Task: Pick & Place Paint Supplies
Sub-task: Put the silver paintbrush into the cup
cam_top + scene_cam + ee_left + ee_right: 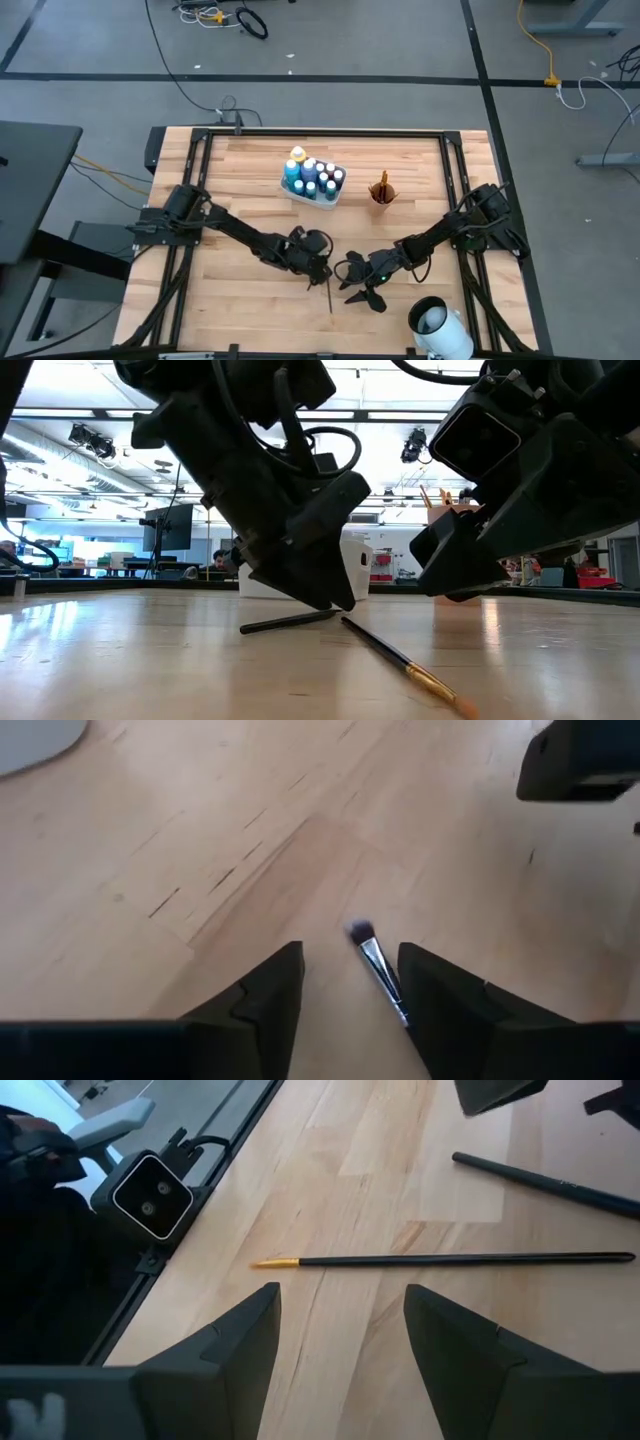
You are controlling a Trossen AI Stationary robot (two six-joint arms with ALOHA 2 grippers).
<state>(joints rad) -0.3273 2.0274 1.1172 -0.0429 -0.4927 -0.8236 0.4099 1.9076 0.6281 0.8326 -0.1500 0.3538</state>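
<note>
My left gripper (322,272) (350,952) is open low over the table's middle. A thin brush with a dark bristle tip (361,931) lies on the wood between its fingers; its dark handle (290,622) sticks out from under the gripper. A second brush (440,1260), black-handled with a yellow tip, lies flat just ahead of my open right gripper (362,295) (342,1290), which holds nothing. Small paint bottles (315,176) stand in the white tray (292,190) at the far middle. My left gripper stands slanting down from the far left with the brush's metal ferrule (386,978) close beside the inner side of one finger (430,995). The brush lies on the table. Whether finger and brush touch, I cannot tell.
An orange-brown cup (381,191) with brushes in it stands right of the tray. A white cylinder (435,325) sits at the near right corner. Both grippers are close together near the table's middle, with bare wood on the left half.
</note>
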